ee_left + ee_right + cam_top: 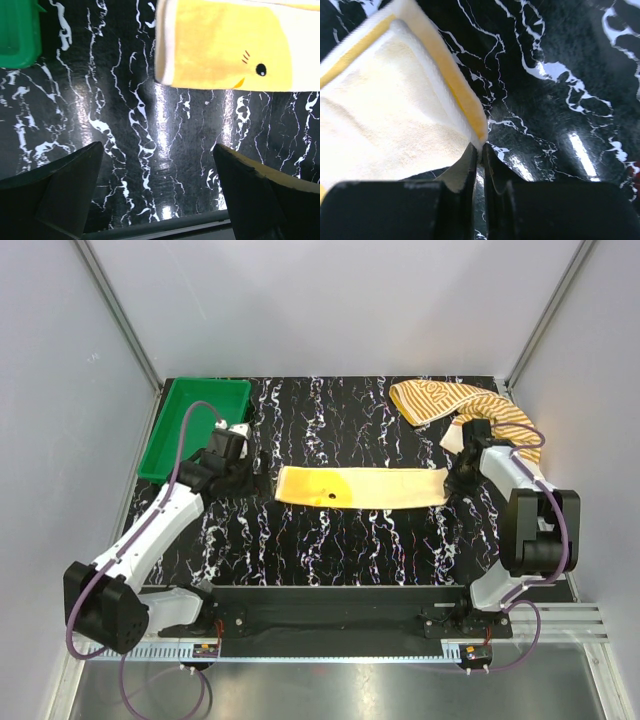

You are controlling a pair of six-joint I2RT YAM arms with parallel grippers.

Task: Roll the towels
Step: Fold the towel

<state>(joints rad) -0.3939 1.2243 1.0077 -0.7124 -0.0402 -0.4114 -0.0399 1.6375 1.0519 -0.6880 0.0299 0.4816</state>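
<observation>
Right gripper (481, 150): pinched shut on a corner of yellow towel (360, 487), at the end farthest from green tray (215, 400). Left gripper (157, 147): spread wide, empty, between tray and towel's near end. Towel flat, long axis running straight away from the tray. Heaped behind that far end: striped towel (450, 405). Likely next: letting go of the pinched corner.

yellow towel (360, 487) is fuzzy cloth, marbled tabletop (330, 540) glossy, green tray (200, 390) smooth plastic.

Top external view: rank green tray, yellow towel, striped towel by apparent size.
1. green tray
2-3. yellow towel and striped towel: they look close. The striped one is bunched and partly behind the right arm, so unranked.
</observation>
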